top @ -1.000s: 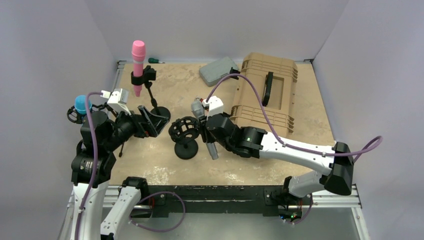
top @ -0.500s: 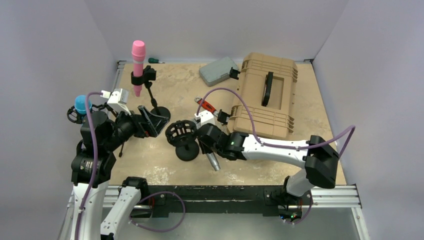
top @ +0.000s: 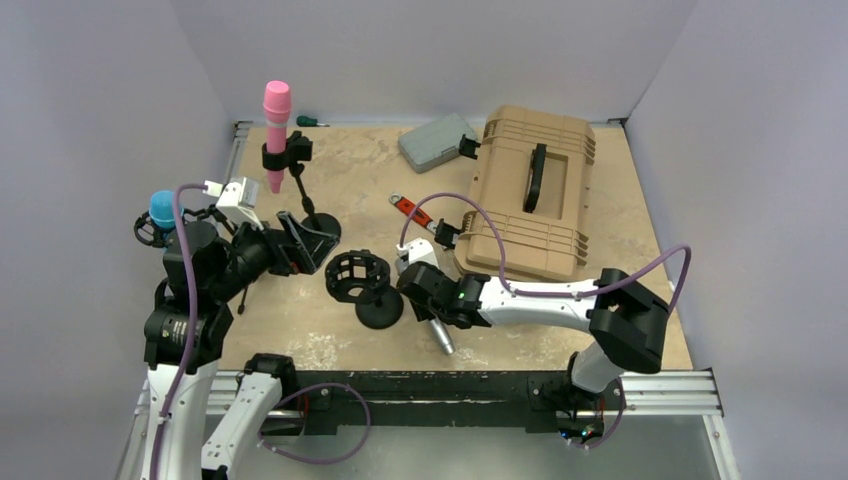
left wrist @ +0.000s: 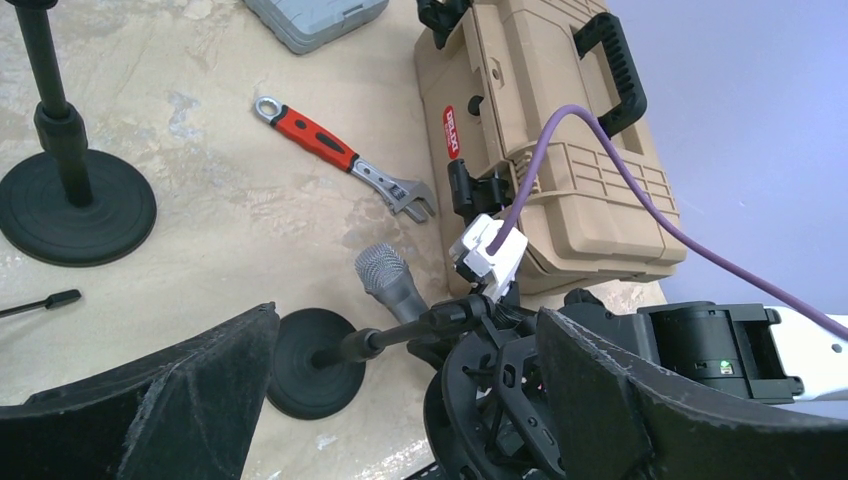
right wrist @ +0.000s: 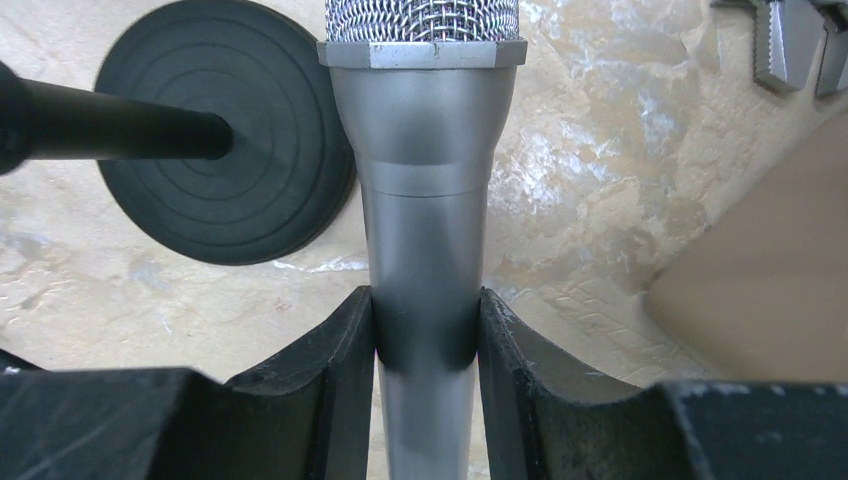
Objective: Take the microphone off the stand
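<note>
The right gripper (right wrist: 425,312) has its fingers (right wrist: 330,365) closed narrowly on the grey mic (right wrist: 424,200). They clamp the dark lower part of its body from both sides, and the mesh head points away from the wrist. The mic is out of the mount (top: 359,273) and sits low over the table (top: 518,334), just beside the stand (top: 378,308) and its round base (right wrist: 235,135). Whether it touches the table cannot be told.

The left gripper (left wrist: 408,318) holds nothing. Its fingers (left wrist: 175,405) are spread wide and touch nothing, and in its wrist view they frame the mount, the base and the mic head.

Past the mic lie a red-handled wrench (left wrist: 345,155) and a tan toolbox (top: 530,190). The toolbox carries a small red label (left wrist: 452,132) with white writing too small to read. A grey case (top: 437,141) sits near the toolbox's far corner. A pink mic (top: 276,120) stands upright in a second stand (top: 318,222) at the far left. A blue mic (top: 162,208) shows by the left arm, and a green screwdriver (top: 310,121) lies at the far edge.
</note>
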